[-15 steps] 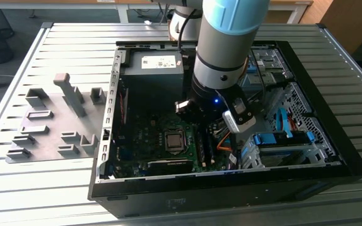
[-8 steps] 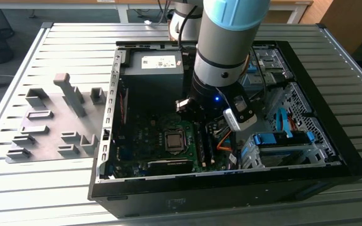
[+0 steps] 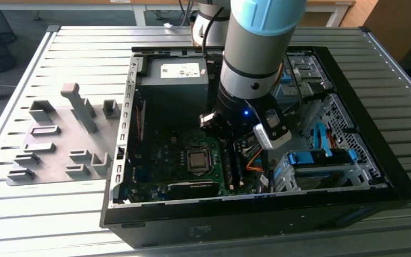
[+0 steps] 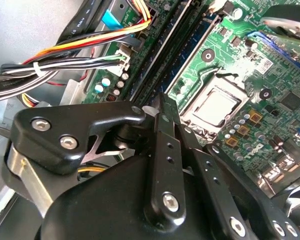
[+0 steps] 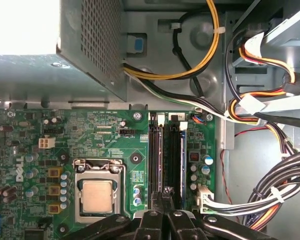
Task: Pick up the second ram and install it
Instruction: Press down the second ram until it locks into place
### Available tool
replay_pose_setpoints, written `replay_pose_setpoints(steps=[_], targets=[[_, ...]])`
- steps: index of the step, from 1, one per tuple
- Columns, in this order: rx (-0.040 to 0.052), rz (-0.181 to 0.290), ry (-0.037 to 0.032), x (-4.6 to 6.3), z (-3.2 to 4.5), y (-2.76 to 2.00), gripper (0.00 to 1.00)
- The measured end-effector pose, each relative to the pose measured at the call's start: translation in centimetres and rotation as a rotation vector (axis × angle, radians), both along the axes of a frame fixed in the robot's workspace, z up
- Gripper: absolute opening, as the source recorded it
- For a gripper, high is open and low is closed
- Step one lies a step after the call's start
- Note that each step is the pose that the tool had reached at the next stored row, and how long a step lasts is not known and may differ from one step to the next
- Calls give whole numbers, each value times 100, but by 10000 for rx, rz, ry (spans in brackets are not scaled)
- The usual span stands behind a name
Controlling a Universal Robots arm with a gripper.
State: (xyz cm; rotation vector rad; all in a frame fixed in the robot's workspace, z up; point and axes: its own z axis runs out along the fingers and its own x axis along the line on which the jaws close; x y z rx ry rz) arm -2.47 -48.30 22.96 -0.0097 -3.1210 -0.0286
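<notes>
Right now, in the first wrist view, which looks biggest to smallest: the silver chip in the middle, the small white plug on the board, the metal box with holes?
1. Metal box
2. Silver chip
3. White plug

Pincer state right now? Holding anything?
Pincer: shut over the black memory slots on the green motherboard; nothing is gripped.

Arm down inside the open computer case

I see my arm [image 3: 263, 59] reaching into the open black case [image 3: 377, 176], its wrist low over the green motherboard [image 3: 191, 176] near the processor socket [image 3: 197, 160]. On the exterior view's left, grey fixture blocks [image 3: 62, 139] sit on the slatted metal table [image 3: 48, 225].
</notes>
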Motion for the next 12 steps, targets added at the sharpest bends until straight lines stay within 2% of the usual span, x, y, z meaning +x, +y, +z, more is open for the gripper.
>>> replay_pose_setpoints(steps=[12], targets=[[-16, 0, 5, 0, -119, -2, 11]])
